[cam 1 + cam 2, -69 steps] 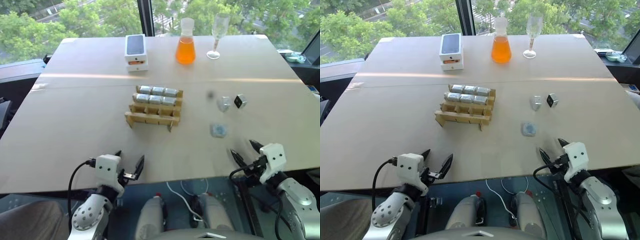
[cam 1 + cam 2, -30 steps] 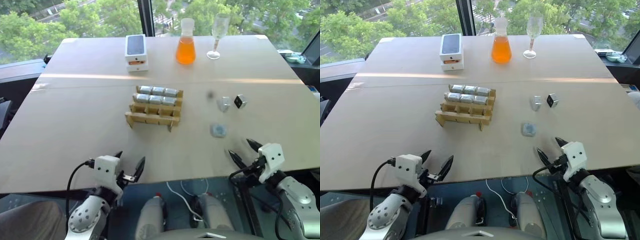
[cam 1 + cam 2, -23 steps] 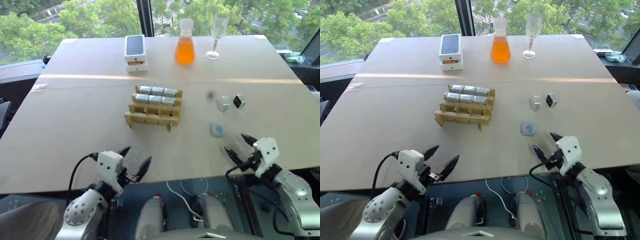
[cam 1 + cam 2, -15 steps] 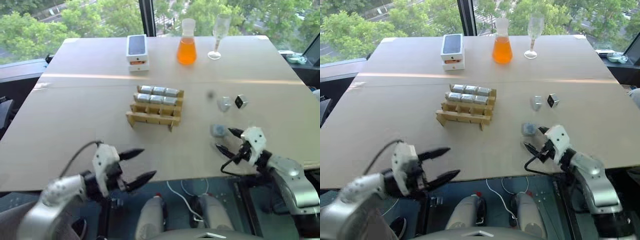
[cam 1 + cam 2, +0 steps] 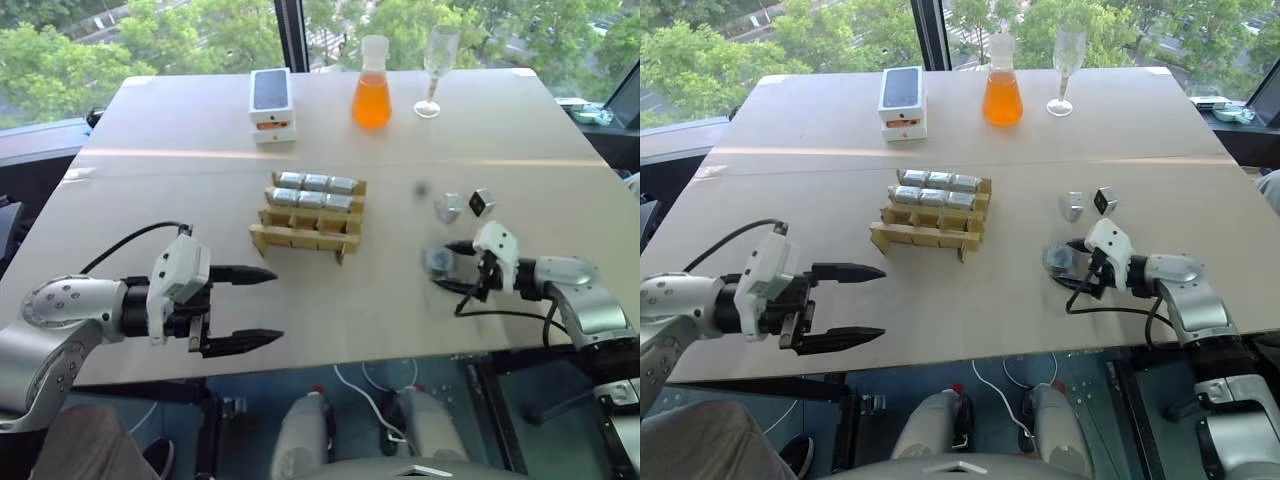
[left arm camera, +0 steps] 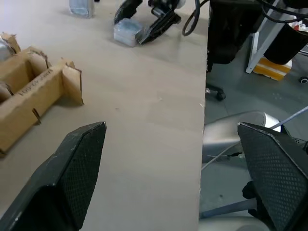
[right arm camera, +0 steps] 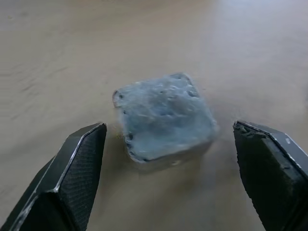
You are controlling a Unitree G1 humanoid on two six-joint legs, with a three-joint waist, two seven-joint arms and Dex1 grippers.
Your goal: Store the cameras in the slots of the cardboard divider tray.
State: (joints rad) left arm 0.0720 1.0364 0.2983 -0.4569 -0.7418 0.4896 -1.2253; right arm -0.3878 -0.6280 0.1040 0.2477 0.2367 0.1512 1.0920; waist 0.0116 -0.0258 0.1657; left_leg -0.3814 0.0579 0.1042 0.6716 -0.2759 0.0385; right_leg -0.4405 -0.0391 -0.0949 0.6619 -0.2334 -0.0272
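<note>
Your right gripper [image 5: 1072,264] sits low over the worktop [image 5: 970,170] with jaws spread wide, one finger on each side of a loose camera [image 5: 1057,259]. In the right wrist view that camera [image 7: 163,120] lies flat between the two fingers, with a clear gap on both sides, so nothing is grasped.

Your left gripper [image 5: 245,308] hovers near the front edge of the worktop, pointing sideways toward the right arm, jaws released and empty.

The cardboard divider tray [image 5: 308,216] is mid-worktop, between the two arms and a bit farther back. Its two far rows are filled with six cameras [image 5: 316,190]; the near row looks empty.

Two more loose cameras are just behind your right gripper: a silver one [image 5: 447,207] and one with a dark face [image 5: 481,202], close together.

At the far end you have a white phone box [image 5: 271,104], an orange-filled flask [image 5: 371,84] and a wine glass [image 5: 436,70].
</note>
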